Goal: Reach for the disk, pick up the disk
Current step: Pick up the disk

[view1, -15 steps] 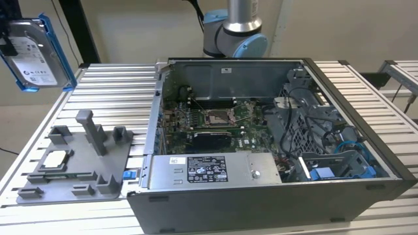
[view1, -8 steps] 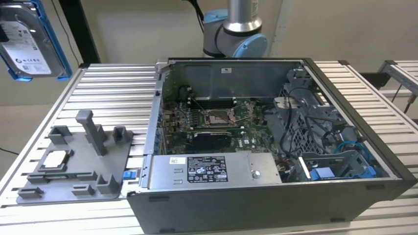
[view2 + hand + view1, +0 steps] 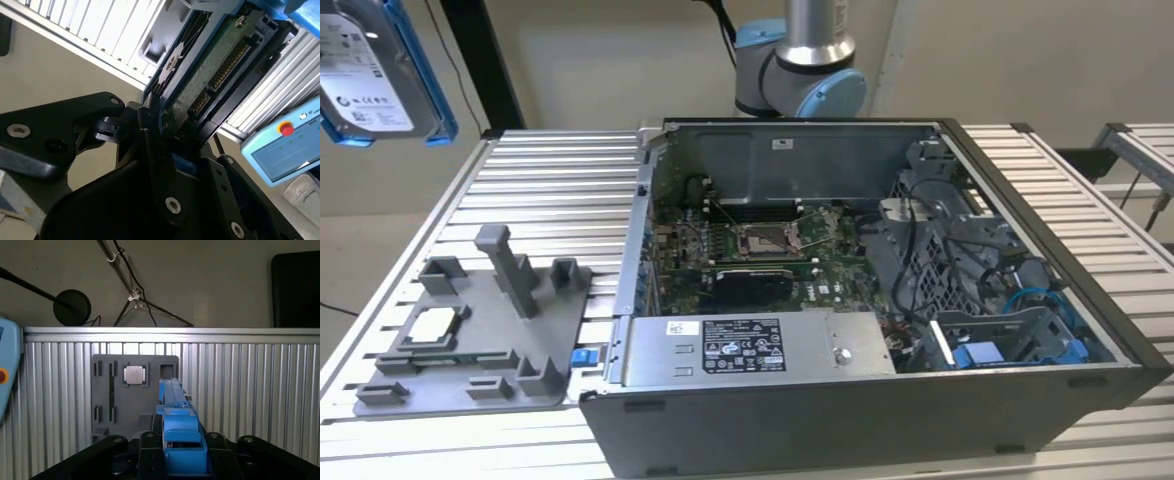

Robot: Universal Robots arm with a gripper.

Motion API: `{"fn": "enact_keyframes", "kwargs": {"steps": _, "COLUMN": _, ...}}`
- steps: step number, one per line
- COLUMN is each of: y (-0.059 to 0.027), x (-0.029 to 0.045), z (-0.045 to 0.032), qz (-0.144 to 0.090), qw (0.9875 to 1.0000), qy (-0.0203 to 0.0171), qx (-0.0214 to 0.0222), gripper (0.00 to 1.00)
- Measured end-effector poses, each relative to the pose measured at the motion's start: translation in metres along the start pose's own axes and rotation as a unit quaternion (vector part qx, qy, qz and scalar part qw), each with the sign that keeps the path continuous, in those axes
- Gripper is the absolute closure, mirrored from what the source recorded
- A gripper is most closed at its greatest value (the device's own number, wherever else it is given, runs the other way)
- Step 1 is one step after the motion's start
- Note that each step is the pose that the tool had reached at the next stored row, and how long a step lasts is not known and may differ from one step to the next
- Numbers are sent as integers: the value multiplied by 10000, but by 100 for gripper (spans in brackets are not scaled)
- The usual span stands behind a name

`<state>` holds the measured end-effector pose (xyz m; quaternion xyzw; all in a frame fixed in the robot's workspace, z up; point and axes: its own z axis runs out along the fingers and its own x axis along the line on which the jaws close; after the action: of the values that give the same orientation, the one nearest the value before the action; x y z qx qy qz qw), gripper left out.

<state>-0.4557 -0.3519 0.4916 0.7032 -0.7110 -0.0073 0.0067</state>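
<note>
The disk is grasped by the pincer: it is clamped edge-on between the two black fingers, one set against each broad face. It is held in the air, well above the slatted metal counter and touching nothing on it. A blue plastic rail is seen running along the edge that projects away from the pincer, and in the exterior view the white printed label is turned towards the camera. In the second wrist view the opposite face is shown, where a green circuit board is carried with a row of connector pins at its far end.

Below the pincer, on the counter, a grey moulded fixture plate is laid flat; a small square silver processor chip is seated in one of its recesses, well apart from the disk. Farther from the pincer, an open computer case is laid on its side on the same counter, with its motherboard exposed and a grey power supply with a black-and-white sticker fitted along one wall. The arm is seen past the case. A light-blue teach pendant with a red button is seen off to one side of the pincer. A tripod is stood on the floor beyond the counter's edge.
</note>
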Motion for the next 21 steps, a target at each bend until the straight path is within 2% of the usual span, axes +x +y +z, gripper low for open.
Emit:
{"fn": "enact_keyframes", "kwargs": {"steps": 5, "y": 0, "x": 0, "z": -1, "qz": -2, "qw": 10000, "qy": 0, "qx": 1, "gripper": 100}}
{"fn": "enact_keyframes", "kwargs": {"steps": 8, "y": -51, "x": 0, "z": -2, "qz": -2, "qw": 10000, "qy": 0, "qx": 0, "gripper": 100}}
{"fn": "enact_keyframes", "kwargs": {"steps": 21, "y": -628, "x": -7, "z": -14, "qz": -1, "qw": 10000, "qy": 1, "qx": -71, "gripper": 100}}
